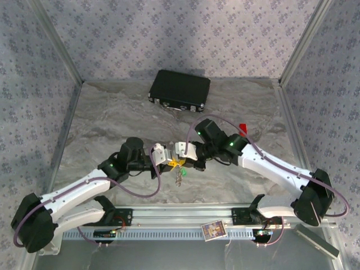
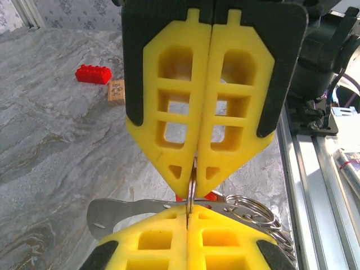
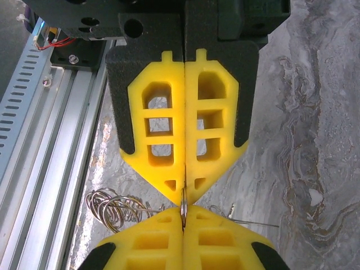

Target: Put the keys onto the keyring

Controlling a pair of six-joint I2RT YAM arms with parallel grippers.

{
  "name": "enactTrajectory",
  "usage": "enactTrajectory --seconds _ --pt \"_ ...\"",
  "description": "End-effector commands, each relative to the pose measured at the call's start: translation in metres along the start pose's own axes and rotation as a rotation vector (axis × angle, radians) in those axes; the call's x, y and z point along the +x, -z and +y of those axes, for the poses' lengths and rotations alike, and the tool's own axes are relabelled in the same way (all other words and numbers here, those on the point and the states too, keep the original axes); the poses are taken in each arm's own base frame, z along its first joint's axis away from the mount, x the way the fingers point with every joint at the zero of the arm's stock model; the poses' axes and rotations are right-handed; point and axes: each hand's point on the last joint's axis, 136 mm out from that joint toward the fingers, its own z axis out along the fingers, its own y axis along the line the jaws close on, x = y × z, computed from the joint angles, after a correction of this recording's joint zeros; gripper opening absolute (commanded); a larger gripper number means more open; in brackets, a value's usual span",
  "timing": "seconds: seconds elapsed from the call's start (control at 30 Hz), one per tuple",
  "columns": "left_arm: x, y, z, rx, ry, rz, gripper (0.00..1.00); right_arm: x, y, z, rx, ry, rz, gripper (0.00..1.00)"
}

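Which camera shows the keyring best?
Left wrist: the keyring stands edge-on mid-frame, its longest visible stretch. The right wrist view shows a shorter sliver of that edge. In the top view it's too small to make out.

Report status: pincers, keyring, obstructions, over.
Left pincer, right pincer both shut on thin pale metal keyring, tip to tip. Small pale metal keys dangle below. Red plastic brick well aside.

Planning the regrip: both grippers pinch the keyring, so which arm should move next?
Right, probably. The right gripper pinches only the bare keyring edge, while the flat metal blade and wire coils crowd the left gripper, so left seems the better anchor.
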Motion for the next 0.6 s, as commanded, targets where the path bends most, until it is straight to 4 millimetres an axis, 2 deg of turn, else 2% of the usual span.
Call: enactTrajectory --seconds 0.0,0.07,0.13,0.37,0.57 --pt "-0.020 0.003 -0.001 0.006 -0.050 -0.066 0.00 -0.013 0.010 0.003 -0.007 -0.002 -0.073 0.12" --pt "-0.020 0.004 -0.002 0.001 -0.045 -0.090 0.00 -0.012 0.013 0.000 0.011 -0.023 -0.107 0.28" --pt "-0.022 0.005 -0.002 -0.006 -0.033 -0.126 0.00 -0.012 0.015 0.002 0.017 -0.041 -0.145 0.31" --pt "-0.021 0.004 -0.004 -0.006 -0.003 -0.174 0.00 -0.007 0.015 0.000 0.061 -0.084 -0.224 0.32" --pt "-0.022 0.004 -0.005 0.000 -0.005 -0.183 0.00 0.001 0.008 -0.002 0.047 -0.109 -0.217 0.26"
